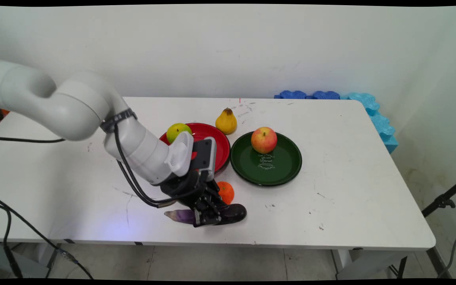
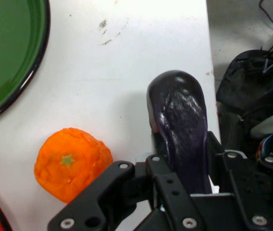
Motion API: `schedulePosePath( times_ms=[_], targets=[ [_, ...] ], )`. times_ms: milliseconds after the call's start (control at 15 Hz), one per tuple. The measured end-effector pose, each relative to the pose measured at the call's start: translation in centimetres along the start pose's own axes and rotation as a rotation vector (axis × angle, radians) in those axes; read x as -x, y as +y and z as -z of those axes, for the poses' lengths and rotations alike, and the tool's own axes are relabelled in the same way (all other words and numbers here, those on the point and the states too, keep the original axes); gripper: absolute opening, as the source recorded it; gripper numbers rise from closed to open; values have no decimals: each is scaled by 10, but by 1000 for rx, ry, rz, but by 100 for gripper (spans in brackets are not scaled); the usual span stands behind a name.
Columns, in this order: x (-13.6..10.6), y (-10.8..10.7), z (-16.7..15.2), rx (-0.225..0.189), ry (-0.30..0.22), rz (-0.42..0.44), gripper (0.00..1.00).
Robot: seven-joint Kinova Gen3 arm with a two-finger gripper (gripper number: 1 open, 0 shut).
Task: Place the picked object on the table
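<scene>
Gripper (image 1: 206,215): low at the table's near edge, fingers closed against both flanks of the eggplant (image 1: 232,211), roughly at its middle.
Eggplant: dark purple, held a little above the white table (image 1: 350,166); long axis running left–right, pale stem end left, rounded end right of the fingers.
Orange (image 1: 225,191): just beyond the gripper, apart from the eggplant.
Red plate (image 1: 220,142): farther back, carrying a green apple (image 1: 177,131).
Green plate (image 1: 279,166): right of the red, carrying a red apple (image 1: 264,139).
Pear (image 1: 226,120): upright, beyond both plates.
</scene>
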Motion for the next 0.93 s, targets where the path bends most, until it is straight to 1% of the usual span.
schedulePosePath(
  times_ms=[333, 533, 600, 800, 933],
  targets=[
    [6, -2, -20, -18, 2, -21, 0],
    [8, -3, -26, -24, 6, -30, 0],
    [9, -3, -28, -24, 8, -32, 100],
    [9, -2, -27, -21, 22, -43, 100],
    [6, -3, -21, -20, 37, -45, 100]
  ],
)
